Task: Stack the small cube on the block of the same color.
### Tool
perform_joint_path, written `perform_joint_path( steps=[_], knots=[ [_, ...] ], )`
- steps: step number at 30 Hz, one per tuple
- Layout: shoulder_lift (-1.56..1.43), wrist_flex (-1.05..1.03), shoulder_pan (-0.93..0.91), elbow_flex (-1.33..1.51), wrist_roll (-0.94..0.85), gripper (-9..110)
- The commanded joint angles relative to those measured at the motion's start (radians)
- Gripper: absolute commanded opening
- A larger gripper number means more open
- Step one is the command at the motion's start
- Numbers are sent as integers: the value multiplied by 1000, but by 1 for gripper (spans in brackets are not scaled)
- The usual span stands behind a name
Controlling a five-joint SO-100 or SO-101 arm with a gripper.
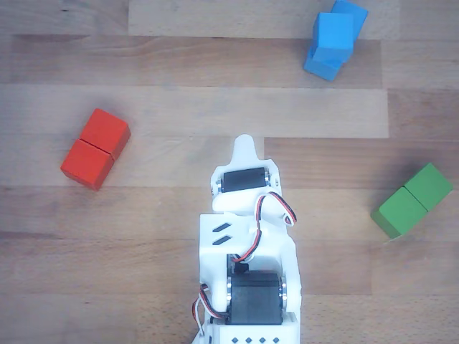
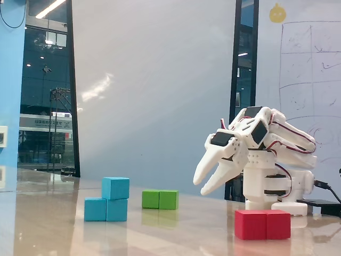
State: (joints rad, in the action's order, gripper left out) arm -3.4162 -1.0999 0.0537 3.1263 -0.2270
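My hand (image 2: 201,183) hangs empty, fingers slightly apart, well clear of the cube (image 2: 115,188) already sitting off-centre on the block (image 2: 106,209), so any nudge could topple it.

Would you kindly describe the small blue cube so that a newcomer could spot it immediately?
On the wooden table in the fixed view, look left of the white robot arm, past the green oblong block. There lies a bright blue oblong block, and the small bright blue cube sits on its right half. It is the only piece stacked on another.
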Motion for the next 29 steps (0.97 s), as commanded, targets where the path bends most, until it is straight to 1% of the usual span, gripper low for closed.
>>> perform_joint_path(
  steps=[1, 9, 14, 29],
  knots=[
    [-31, -3, 9, -21, 12, 10],
    [-31, -3, -21, -23, 83, 10],
    [-31, -3, -63, -23, 89, 10],
    [-31, -3, -63, -23, 89, 10]
  ],
)
